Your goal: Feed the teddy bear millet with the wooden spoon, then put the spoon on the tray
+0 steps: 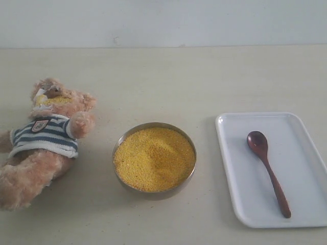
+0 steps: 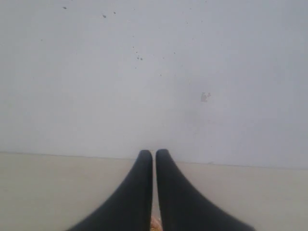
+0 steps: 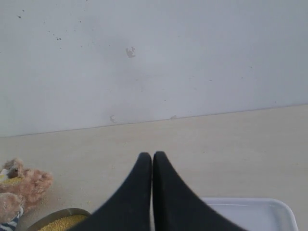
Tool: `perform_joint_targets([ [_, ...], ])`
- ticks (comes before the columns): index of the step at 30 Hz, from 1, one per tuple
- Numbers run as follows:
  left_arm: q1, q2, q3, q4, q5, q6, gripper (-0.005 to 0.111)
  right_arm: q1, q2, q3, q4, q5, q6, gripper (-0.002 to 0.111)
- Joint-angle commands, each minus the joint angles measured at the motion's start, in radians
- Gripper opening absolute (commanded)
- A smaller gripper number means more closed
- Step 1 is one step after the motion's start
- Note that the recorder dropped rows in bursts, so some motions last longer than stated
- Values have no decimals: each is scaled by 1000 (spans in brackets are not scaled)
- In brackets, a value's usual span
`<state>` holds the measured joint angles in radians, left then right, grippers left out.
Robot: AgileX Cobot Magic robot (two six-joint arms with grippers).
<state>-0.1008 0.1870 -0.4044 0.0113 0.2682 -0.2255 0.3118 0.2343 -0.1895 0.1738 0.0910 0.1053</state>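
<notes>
The teddy bear [image 1: 43, 143] lies on its back at the left side of the table [image 1: 179, 76], with yellow grains on its muzzle and its striped shirt facing up. The millet [image 1: 153, 158] fills the round metal bowl [image 1: 117, 147], which stands near the centre of the table, just beside the bear and apart from the tray [image 1: 306, 148]. The tray sits at the right side of the table. The wooden spoon [image 1: 270, 176] lies flat inside the tray, hollow side up, its small oval bowl toward the far rim and its handle running toward the near rim. Neither arm appears in the exterior view. The left gripper [image 2: 153, 156] is closed, its dark fingers pressed almost together with nothing between them, and it points toward the pale wall [image 2: 154, 72]. The right gripper [image 3: 152, 156] is likewise closed and empty, positioned above the table between the bowl and the tray.
</notes>
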Motion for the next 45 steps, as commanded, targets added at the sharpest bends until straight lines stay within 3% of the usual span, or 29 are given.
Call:
perform_joint_targets([
  [1, -3, -6, 5, 5, -9, -6, 4, -1, -5, 1, 0, -9, -3, 0],
  [8, 3, -6, 30, 5, -8, 0, 4, -1, -5, 1, 0, -9, -3, 0],
  [15, 164, -6, 156, -106, -108, 188, 4, -1, -5, 1, 0, -9, -3, 0],
  [21, 233, -113, 271, -101, -81, 189, 4, -1, -5, 1, 0, -9, -3, 0],
  [25, 245, -187, 404, -101, -81, 189, 4, -1, -5, 1, 0, -9, -3, 0],
  [28, 245, -187, 404, -101, 32, 192, 4, -1, -3, 1, 0, -13, -3, 0],
  [45, 245, -187, 404, -101, 33, 192, 4, -1, -3, 1, 0, -13, -3, 0],
])
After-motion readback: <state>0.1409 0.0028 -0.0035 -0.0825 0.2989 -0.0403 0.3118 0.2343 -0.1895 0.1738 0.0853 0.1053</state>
